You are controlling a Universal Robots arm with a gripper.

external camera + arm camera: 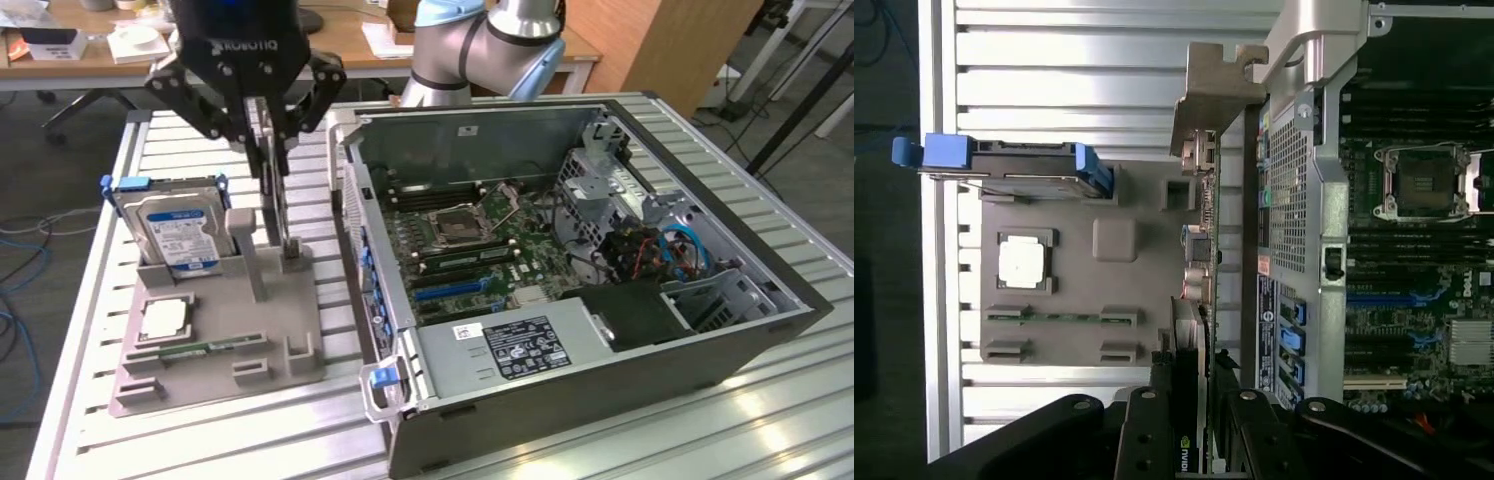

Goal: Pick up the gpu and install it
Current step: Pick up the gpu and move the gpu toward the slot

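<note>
Evidently the grasp is made but the install is not: the gpu (276,200) is at the parts fixture, outside the computer case.

At the upper left of the exterior view, the end effector (267,140) has its fingers (252,128) drawn mostly in and clamped on the card's upper end. The gpu stands edge-on and upright. Its long axis appears to run up and down the frame, in line with the fingers, and the wrist view shows the grey bracket end pointing away from them. Its lower end is at the grey fixture (287,330), beside the hard drive (167,225); whether it has cleared the holder cannot be told. The blue expansion slot (454,290) on the motherboard (467,240) is bare, so carrying the card across and seating it remain to be done.
</note>
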